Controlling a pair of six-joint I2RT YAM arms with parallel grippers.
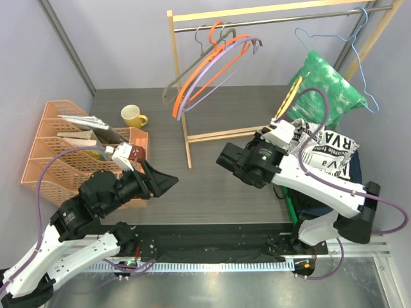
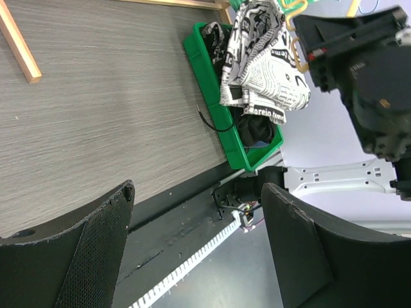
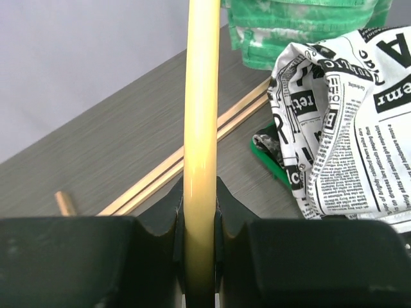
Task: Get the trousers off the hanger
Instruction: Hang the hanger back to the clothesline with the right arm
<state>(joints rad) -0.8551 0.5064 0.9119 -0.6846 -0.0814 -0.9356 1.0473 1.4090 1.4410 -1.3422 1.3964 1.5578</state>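
Pinching a smooth, round, pale-yellow hanger (image 3: 200,128) between narrow jaws, the right gripper (image 3: 200,256) holds it so that the bar rises straight out from the jaws. Just to the right of these jaws lies the newspaper-print garment (image 3: 347,128), one crumpled white cloth with black letters, draped softly over a green plastic bin (image 2: 204,80). Beyond the jaws, near the far end of the bar, is the green-and-white mottled garment (image 3: 302,32), folded in layers; I cannot tell if it hangs on the bar. One plain black garment (image 2: 257,128) sits in the bin under the printed one. The left gripper (image 2: 199,237) stands wide and holds nothing. Its two fingers (image 2: 96,250) are black with a rough mesh texture, and beyond the gap between them shows the grey wood-grain table (image 2: 96,96). On the metal rail of the wooden rack (image 1: 186,135) hang four hangers (image 1: 215,56): three plastic ones in orange, lilac and grey, and one of thin blue wire (image 1: 365,83).
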